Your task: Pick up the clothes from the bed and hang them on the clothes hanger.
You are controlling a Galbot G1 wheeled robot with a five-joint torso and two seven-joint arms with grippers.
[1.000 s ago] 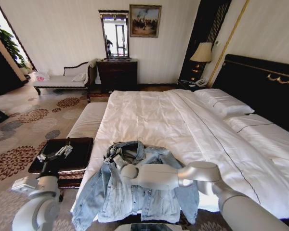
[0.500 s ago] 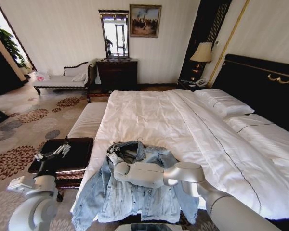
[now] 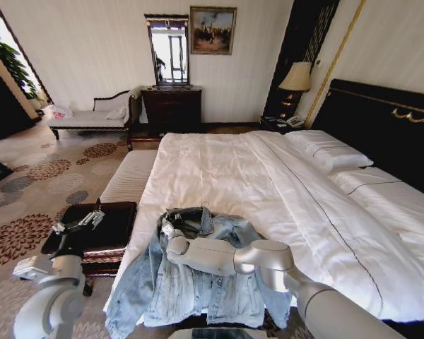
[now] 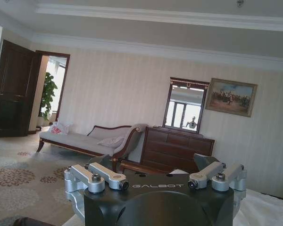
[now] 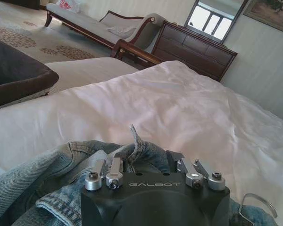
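Denim jacket [image 3: 198, 275] lies on the bed [image 3: 268, 191] near the foot edge. Right gripper [image 3: 171, 224] sits at its collar, jaws spread around a raised fold, hanger hook [image 5: 255, 203] just beside. Left gripper [image 3: 81, 224] open, parked off-bed.

We see the right gripper [image 3: 169, 226] now lower and nearer the jacket [image 3: 198, 282] collar than a second ago, its elbow drawn in. The left gripper [image 3: 81, 224] sits slightly higher beside the bed [image 3: 268, 183].
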